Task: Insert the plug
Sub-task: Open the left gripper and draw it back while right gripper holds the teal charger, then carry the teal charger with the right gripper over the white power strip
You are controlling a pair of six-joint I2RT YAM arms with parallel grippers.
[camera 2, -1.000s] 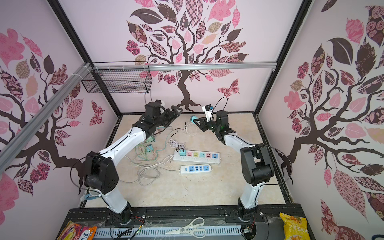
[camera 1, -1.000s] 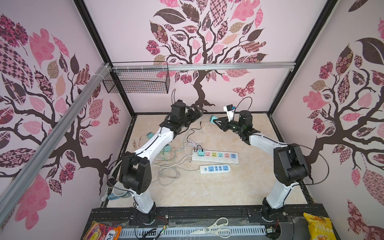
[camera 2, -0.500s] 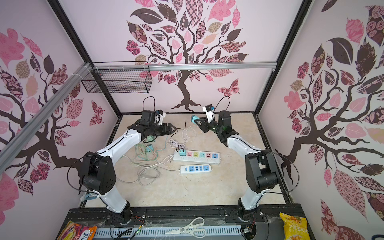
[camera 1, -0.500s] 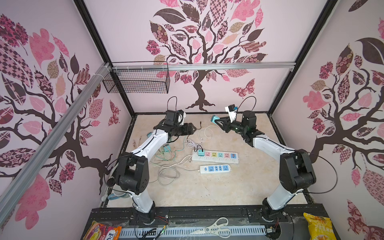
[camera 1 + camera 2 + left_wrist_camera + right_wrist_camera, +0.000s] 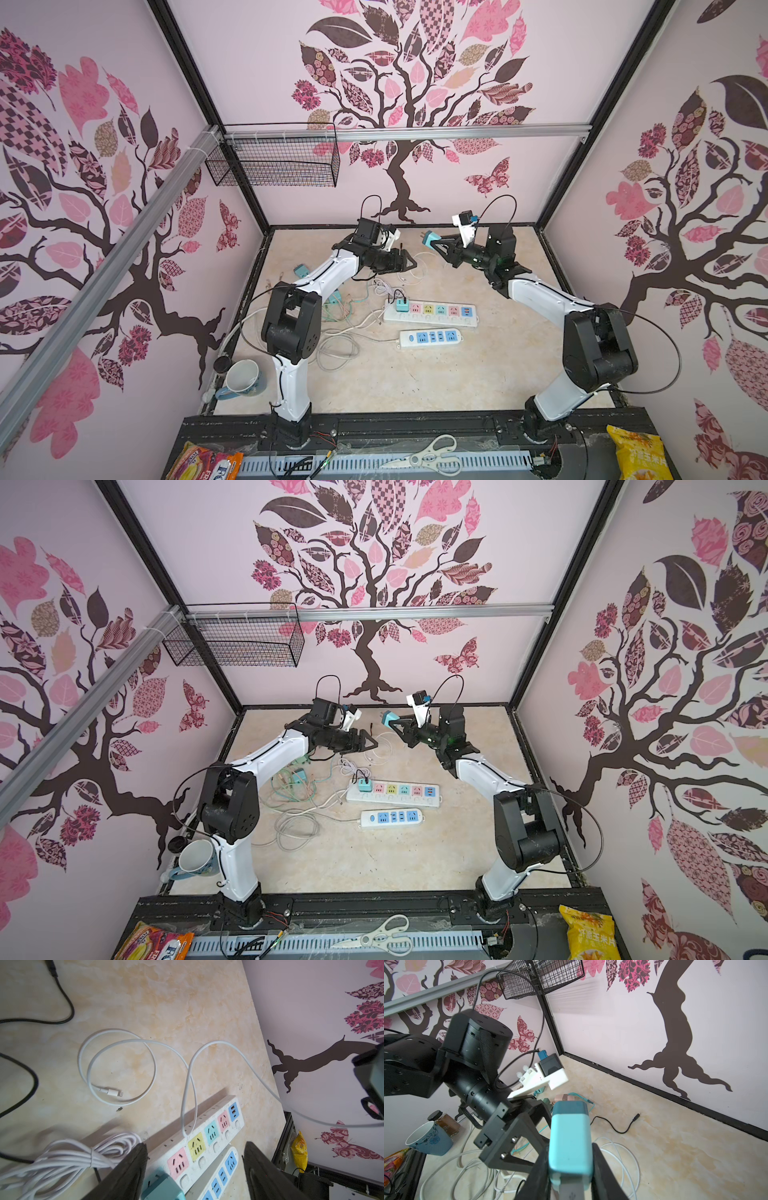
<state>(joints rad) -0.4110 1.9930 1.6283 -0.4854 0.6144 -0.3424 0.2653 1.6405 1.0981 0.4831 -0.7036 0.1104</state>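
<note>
My right gripper [image 5: 436, 242] [image 5: 571, 1155] is shut on a teal plug [image 5: 432, 238] [image 5: 389, 717] [image 5: 570, 1136], held in the air near the back wall, prongs pointing left. A white cable [image 5: 116, 1064] trails from it across the floor. My left gripper [image 5: 409, 262] [image 5: 371, 743] [image 5: 195, 1169] hovers open and empty, facing the plug with a gap between them. Below lie a white power strip [image 5: 432, 320] [image 5: 199, 1161] with coloured sockets and a second teal plug [image 5: 401, 305] [image 5: 164, 1187] seated in its left end socket. A smaller strip [image 5: 430, 337] [image 5: 220, 1176] with blue sockets lies in front.
Tangled white and green cables [image 5: 336, 345] lie on the left of the floor. A loose black cable [image 5: 614, 1126] lies near the back wall. A mug [image 5: 243, 380] and a jar stand at the front left corner. A wire basket [image 5: 274, 166] hangs on the back wall.
My left gripper has drawn back from the held plug, dropped lower over the strips, and its jaws have narrowed somewhat. The right gripper keeps the plug, nearly still.
</note>
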